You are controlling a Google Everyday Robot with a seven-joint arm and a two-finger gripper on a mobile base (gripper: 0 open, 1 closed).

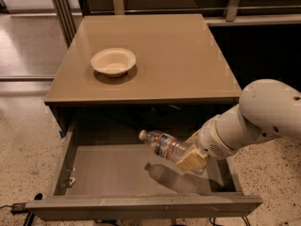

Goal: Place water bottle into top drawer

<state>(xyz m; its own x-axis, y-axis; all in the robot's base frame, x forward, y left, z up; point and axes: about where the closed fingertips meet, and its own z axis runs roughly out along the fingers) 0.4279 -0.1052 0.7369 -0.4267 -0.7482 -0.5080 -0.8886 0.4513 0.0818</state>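
The water bottle is clear with a white cap and a red-and-white label. It lies nearly level, cap pointing left, held in the air inside the open top drawer, a little above the drawer floor. My gripper is shut on the bottle's base end, its tan fingers around it. The white arm comes in from the right, over the drawer's right wall. The bottle's shadow falls on the drawer floor below it.
A cream round bowl stands on the tan tabletop at the left. The drawer's front panel is pulled out toward the camera. Metal rails and a dark cabinet stand behind the table. Speckled floor lies on both sides.
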